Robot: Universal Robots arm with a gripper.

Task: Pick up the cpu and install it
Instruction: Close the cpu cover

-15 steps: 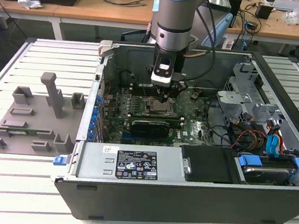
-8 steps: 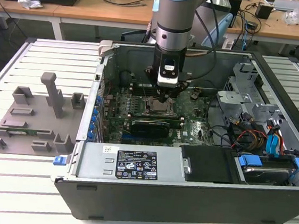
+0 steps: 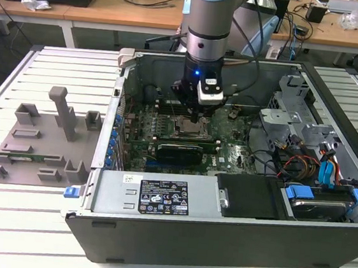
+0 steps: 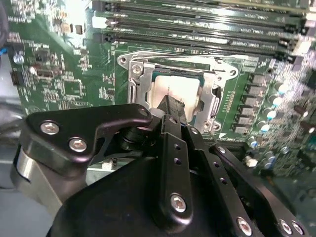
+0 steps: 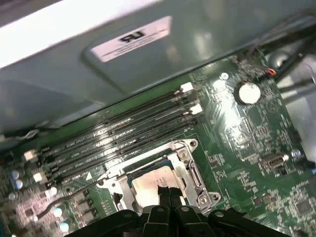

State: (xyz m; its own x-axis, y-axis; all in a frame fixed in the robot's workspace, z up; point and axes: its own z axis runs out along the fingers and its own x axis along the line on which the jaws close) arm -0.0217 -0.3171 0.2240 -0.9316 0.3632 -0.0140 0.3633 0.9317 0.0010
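Observation:
The cpu (image 4: 183,88) is a pale silver square lying flat inside the metal socket frame (image 4: 137,74) on the green motherboard. In the first wrist view the cpu (image 5: 146,183) also sits level in the frame (image 5: 190,170). My gripper (image 4: 173,102) hangs directly over the chip, its black fingertips pressed together with nothing between them. Whether the tips touch the chip's top I cannot tell. In the exterior view the gripper (image 3: 196,118) reaches down into the open computer case, just above the socket frame (image 3: 189,132).
Rows of memory slots (image 5: 123,133) run beside the socket. A grey moulded tray (image 3: 37,138) lies on the slatted table at the exterior view's left. The power supply (image 3: 153,195) lies along the case's near wall. Cables and a drive cage (image 3: 290,114) crowd the right.

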